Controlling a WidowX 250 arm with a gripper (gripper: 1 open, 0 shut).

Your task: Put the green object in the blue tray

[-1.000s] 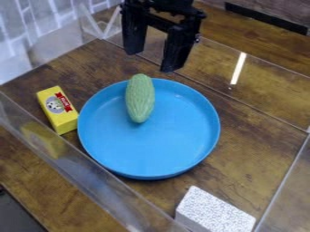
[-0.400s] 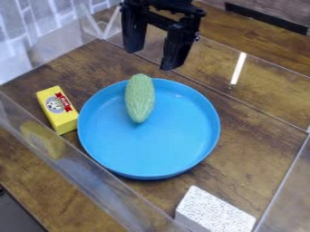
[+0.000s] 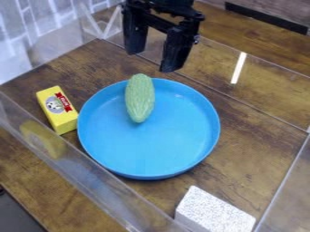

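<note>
Your green object (image 3: 140, 98) is in the blue tray (image 3: 148, 140), near the rim on the side closest to your gripper (image 3: 158, 56); your gripper's jaws are spread wide, with nothing between them; the yellow box (image 3: 57, 110) is just beside the tray; the white block (image 3: 216, 211) is on the brown table (image 3: 252, 125) too.
</note>
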